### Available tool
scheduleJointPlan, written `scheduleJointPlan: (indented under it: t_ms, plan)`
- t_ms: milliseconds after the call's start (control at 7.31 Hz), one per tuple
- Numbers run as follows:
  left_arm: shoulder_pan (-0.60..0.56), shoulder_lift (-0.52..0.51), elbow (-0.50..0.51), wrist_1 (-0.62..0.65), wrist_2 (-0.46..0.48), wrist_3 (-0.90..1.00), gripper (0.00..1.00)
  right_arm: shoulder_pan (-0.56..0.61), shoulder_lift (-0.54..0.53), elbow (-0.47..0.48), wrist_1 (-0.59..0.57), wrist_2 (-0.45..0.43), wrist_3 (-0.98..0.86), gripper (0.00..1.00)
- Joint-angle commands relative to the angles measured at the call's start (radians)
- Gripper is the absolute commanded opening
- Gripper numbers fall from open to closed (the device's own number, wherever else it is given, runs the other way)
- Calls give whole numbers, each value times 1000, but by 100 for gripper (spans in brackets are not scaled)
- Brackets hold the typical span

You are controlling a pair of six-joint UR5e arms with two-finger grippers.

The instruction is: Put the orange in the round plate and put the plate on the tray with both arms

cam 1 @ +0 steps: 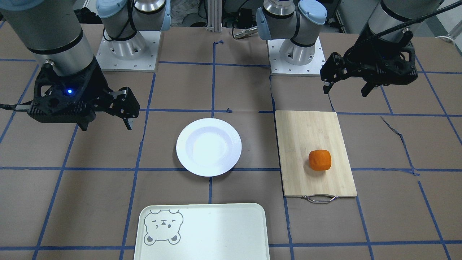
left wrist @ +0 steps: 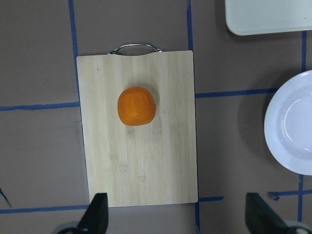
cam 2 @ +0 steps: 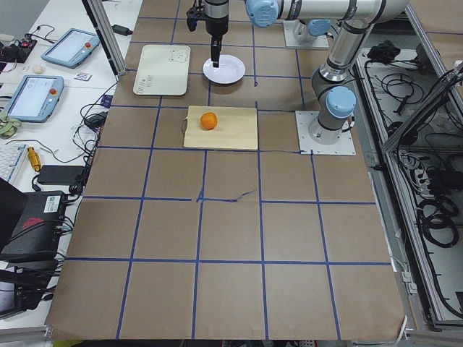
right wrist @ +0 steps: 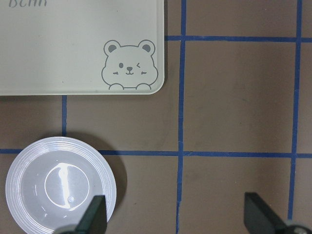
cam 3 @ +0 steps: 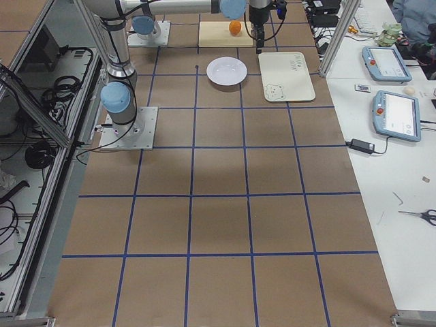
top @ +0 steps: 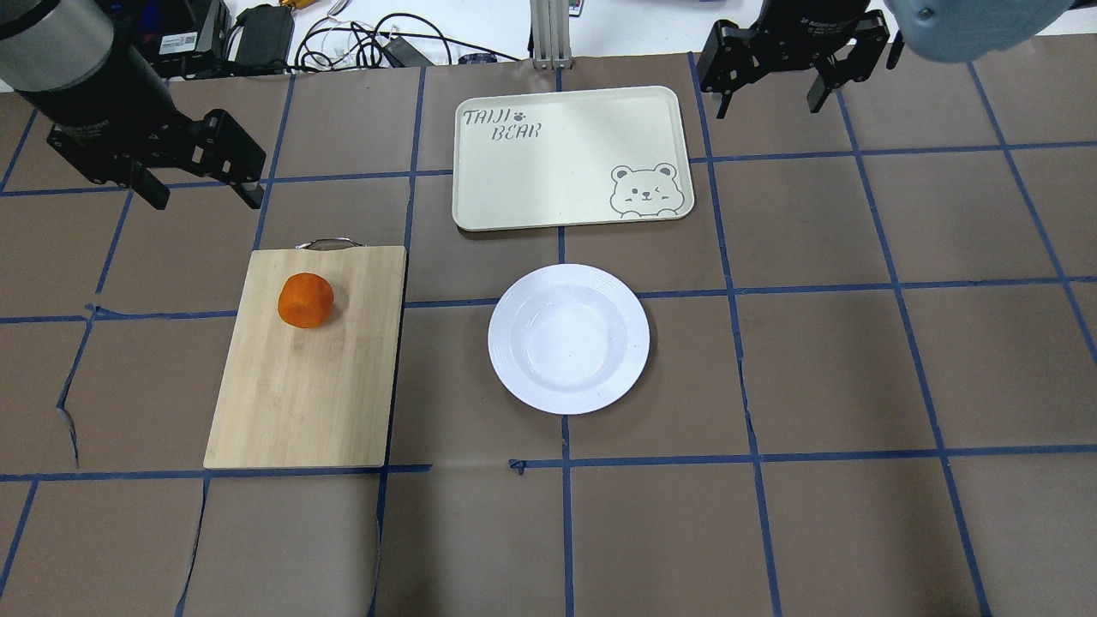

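Black fingertips of the left gripper stand at the bottom corners of the left wrist view, far apart and holding nothing. Ahead of that wide gap lies the wooden board, its metal handle at the far end. The orange rests on the board, ahead of the jaws and nearer the finger on the view's left. The round plate lies off to the side, beyond the other finger, and a corner of the tray shows farther ahead.

The right gripper is likewise spread wide and empty. In its wrist view the plate sits just ahead of the finger on the view's left, outside the middle of the gap, and the tray's corner with the bear face lies beyond it.

The overhead view shows the tray whole, with "TAIJI BEAR" lettering in the corner opposite the bear. The front-facing view cuts that end off, but it shows a blue light on the right gripper's body and both grippers raised clear of the table. Orange, plate and tray lie apart from one another.
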Motion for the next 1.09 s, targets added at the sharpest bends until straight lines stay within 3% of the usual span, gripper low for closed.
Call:
scheduleJointPlan:
  t_ms: [0, 957]
  plan:
    - [2, 0, -2, 2, 2, 0, 100, -1, 0, 0, -2, -1, -1, 100]
    - [18, -6, -29, 8, 0, 12, 100, 0, 0, -2, -4, 1, -2, 100]
